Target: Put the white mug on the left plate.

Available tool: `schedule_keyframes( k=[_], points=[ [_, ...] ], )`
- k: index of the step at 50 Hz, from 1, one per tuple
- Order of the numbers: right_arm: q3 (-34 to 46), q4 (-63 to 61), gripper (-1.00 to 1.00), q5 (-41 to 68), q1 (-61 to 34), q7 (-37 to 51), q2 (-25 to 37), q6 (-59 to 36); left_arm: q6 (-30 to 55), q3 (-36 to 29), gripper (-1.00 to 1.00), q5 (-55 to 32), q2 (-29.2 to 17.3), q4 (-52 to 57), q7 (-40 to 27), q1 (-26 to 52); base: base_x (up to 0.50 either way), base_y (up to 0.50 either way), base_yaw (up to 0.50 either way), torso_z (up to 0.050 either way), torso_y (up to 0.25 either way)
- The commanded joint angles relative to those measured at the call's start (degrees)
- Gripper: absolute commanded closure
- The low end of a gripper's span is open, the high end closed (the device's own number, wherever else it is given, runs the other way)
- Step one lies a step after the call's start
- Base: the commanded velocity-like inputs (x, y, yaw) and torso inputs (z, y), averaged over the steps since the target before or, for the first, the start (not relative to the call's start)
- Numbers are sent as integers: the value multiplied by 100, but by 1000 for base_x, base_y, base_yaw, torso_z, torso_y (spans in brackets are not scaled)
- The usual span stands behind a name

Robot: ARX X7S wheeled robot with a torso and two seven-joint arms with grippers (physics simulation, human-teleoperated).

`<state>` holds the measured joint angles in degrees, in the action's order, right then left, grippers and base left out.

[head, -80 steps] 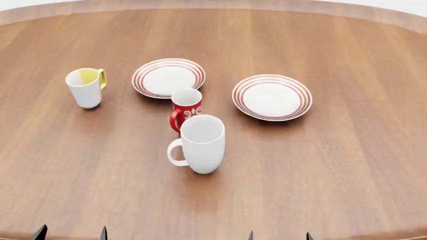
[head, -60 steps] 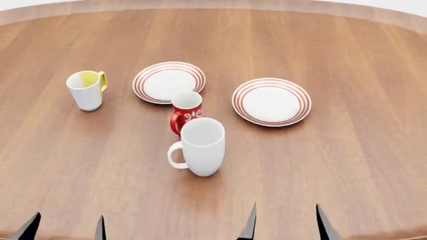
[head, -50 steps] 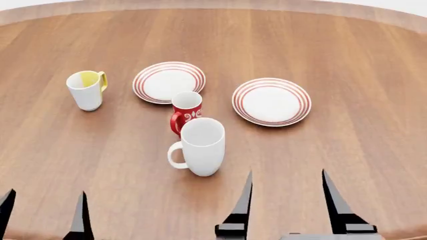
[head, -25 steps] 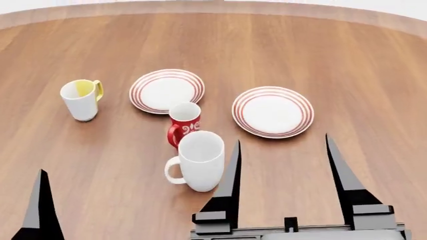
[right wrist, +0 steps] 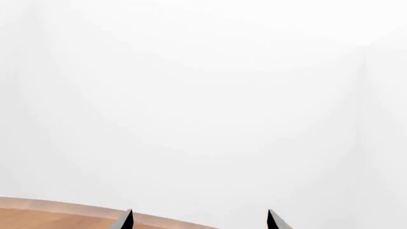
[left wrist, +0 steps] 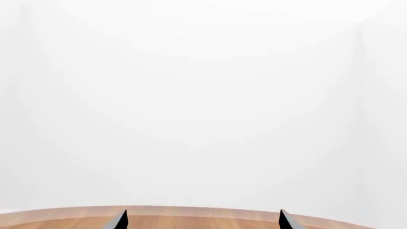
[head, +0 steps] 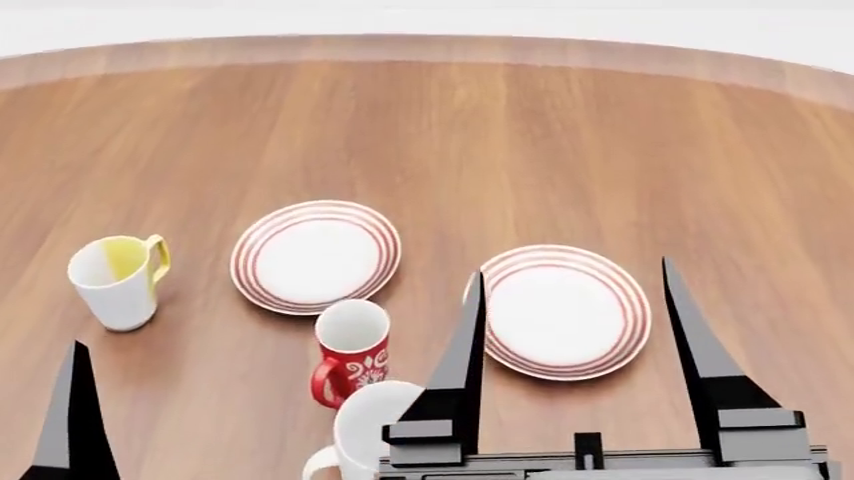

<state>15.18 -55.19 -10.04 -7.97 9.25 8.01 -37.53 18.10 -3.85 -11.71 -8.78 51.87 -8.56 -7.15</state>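
My right pincer (head: 571,300) hangs low in the head view with its two black fingers spread wide and nothing between them. The white mug (head: 360,432) stands on the table (head: 427,130) just beside my right pincer's left finger (head: 461,350), on its outer side, with its lower part cut off by the edge of the picture and partly covered by the pincer's body. Whether finger and mug touch, I cannot tell. The red mug (head: 352,350) stands upright just beyond the white mug, further from me. The left plate (head: 316,256) lies beyond the red mug, ahead of my right pincer and off to its left, bare. The right plate (head: 565,310) shows between my right pincer's two fingers, lying on the table past them. The yellow mug (head: 118,280) stands well off to the left, ahead of my left pincer.

Of my left pincer only one finger (head: 76,415) shows in the head view. In the left wrist view its two tips stand well apart (left wrist: 202,220), holding nothing, over the table's far edge. The right wrist view shows my right pincer's tips (right wrist: 199,219) likewise parted and bare.
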Motion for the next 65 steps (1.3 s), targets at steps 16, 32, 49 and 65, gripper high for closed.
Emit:
schedule_keyframes(
  k=[16, 32, 49, 65],
  points=[
    [34, 12, -100, 90, -30, 117, 63, -62, -67, -135, -100, -30, -170, 13, -146, -24, 500, 0, 0, 0, 1],
    [54, -14, -100, 131, -59, 174, 99, -128, -64, -177, -100, -96, -250, 28, -227, -6, 500, 0, 0, 0, 1],
    [118, -61, -100, -6, -27, 315, 187, -265, -38, -181, -100, -190, -320, 54, -331, 0, 194, 151, 0, 0, 1],
    [174, -44, -100, 267, -74, 180, 241, -50, -40, -291, -100, -174, -419, 111, -379, -6, 0, 500, 0, 0, 0]
  ],
)
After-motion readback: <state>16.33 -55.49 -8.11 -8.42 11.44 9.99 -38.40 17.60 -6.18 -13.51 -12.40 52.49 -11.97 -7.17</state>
